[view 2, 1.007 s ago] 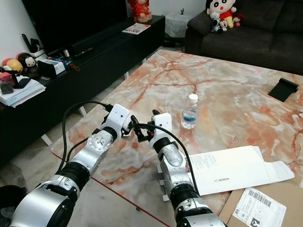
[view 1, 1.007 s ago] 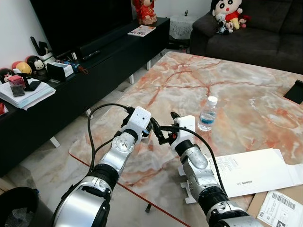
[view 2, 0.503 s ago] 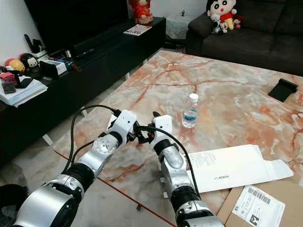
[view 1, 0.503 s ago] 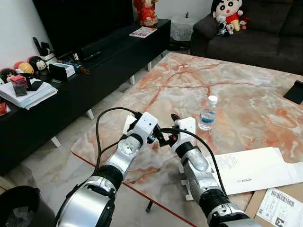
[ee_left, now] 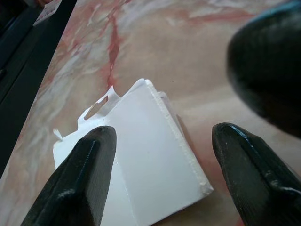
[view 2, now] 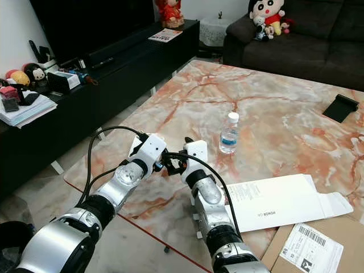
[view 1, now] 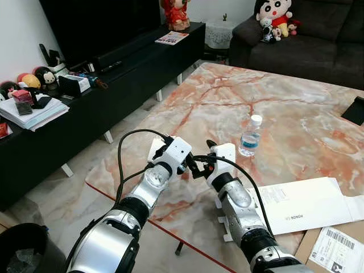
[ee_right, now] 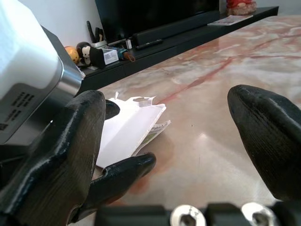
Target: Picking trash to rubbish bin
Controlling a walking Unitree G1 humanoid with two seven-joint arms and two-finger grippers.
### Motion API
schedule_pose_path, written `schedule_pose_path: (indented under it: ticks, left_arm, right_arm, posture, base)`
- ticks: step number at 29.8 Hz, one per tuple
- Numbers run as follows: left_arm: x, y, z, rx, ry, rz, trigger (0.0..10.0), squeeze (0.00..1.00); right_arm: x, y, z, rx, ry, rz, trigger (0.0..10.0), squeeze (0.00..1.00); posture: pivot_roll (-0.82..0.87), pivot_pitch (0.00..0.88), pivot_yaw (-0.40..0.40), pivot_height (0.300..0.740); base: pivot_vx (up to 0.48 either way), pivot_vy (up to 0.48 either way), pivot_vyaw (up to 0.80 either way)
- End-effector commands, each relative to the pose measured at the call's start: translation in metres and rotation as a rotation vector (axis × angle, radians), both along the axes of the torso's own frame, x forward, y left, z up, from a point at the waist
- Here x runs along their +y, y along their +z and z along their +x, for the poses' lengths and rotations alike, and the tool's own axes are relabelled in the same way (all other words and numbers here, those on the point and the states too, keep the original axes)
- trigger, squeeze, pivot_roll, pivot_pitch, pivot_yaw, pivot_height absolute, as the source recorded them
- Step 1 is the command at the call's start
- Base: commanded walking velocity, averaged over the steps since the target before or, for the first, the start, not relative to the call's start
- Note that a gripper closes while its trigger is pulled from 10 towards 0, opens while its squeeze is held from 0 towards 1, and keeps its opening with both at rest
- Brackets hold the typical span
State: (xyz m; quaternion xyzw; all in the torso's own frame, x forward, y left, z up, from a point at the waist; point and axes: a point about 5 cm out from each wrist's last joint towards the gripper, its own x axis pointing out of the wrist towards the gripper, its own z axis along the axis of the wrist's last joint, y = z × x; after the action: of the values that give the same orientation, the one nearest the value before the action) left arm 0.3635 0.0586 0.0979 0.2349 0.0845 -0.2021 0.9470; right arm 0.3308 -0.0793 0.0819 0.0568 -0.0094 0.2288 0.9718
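Observation:
A torn white cardboard scrap point(ee_left: 141, 165) lies on the marble table point(view 1: 227, 96) near its left edge, partly hidden behind my left wrist in the eye views point(view 1: 154, 149). My left gripper point(ee_left: 160, 179) hovers just above it, open, with one finger on each side of the scrap point(view 1: 185, 165). Facing it from the right is my right gripper point(view 1: 203, 165), also open and holding nothing point(ee_right: 174, 141); the fingertips of the two grippers nearly meet. A black rubbish bin point(view 1: 20, 250) stands on the floor at the lower left.
A small water bottle point(view 1: 248, 136) stands upright mid-table. A flattened white box point(view 1: 307, 205) and a labelled sheet point(view 1: 335, 250) lie at the right front. A black TV bench point(view 1: 85, 108) runs along the left; a dark sofa point(view 1: 307, 45) is behind.
The view has shifted slightly. My left gripper has edged down and to the right, closer to the right gripper, over the white scrap. The right arm has hardly moved.

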Motion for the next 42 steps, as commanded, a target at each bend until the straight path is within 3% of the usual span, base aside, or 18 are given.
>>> schedule_pose_path:
  ticks: [1,13,18,22,37,38,39,40,41,42]
  left_arm:
    - [0.008,-0.009,0.0,0.056,0.047,0.037,10.0,0.0]
    - [0.022,-0.017,-0.001,0.096,0.134,0.094,10.0,0.0]
    - [0.023,-0.021,-0.003,0.116,0.132,0.106,10.0,0.0]
    - [0.014,-0.026,-0.008,0.115,0.031,0.18,10.0,0.0]
    - [0.028,-0.031,-0.007,0.114,0.096,0.276,10.0,0.0]
    - [0.028,-0.03,-0.007,0.107,0.101,0.273,7.9,0.0]
    - [0.029,-0.029,-0.006,0.094,0.113,0.273,3.2,0.0]
    - [0.03,-0.028,-0.006,0.088,0.119,0.273,3.2,0.0]
    - [0.03,-0.027,-0.006,0.086,0.123,0.271,1.1,0.0]
    - [0.031,-0.027,-0.005,0.084,0.126,0.27,1.1,0.0]
  right_arm:
    - [0.008,0.01,0.001,-0.048,0.037,-0.003,10.0,0.0]
    - [0.009,0.01,0.002,-0.043,0.041,-0.005,10.0,0.0]
    - [0.009,0.01,0.002,-0.042,0.04,-0.005,10.0,0.0]
    - [0.009,0.009,0.001,-0.039,0.04,-0.007,10.0,0.0]
    - [0.008,0.008,0.001,-0.038,0.038,-0.009,10.0,0.0]
    - [0.008,0.008,0.001,-0.038,0.038,-0.008,10.0,0.0]
    - [0.008,0.008,0.001,-0.038,0.037,-0.008,10.0,0.0]
    - [0.008,0.008,0.001,-0.038,0.037,-0.008,10.0,0.0]
    - [0.008,0.008,0.001,-0.037,0.037,-0.009,10.0,0.0]
    - [0.008,0.008,0.001,-0.037,0.037,-0.009,10.0,0.0]
  posture:
    - [0.02,0.013,0.058,0.74]
    - [0.02,0.011,0.057,0.74]
    - [0.02,0.01,0.057,0.74]
    - [0.02,0.012,0.056,0.74]
    - [0.02,0.011,0.057,0.74]
    - [0.02,0.011,0.057,0.74]
    - [0.02,0.01,0.057,0.74]
    - [0.02,0.01,0.057,0.74]
    - [0.02,0.01,0.057,0.74]
    - [0.02,0.01,0.057,0.74]
  base:
    - [0.0,0.0,0.0]
    - [0.0,0.0,0.0]
    - [0.0,0.0,0.0]
    - [0.0,0.0,0.0]
    - [0.0,0.0,0.0]
    - [0.0,0.0,0.0]
    - [0.0,0.0,0.0]
    - [0.0,0.0,0.0]
    - [0.0,0.0,0.0]
    - [0.0,0.0,0.0]
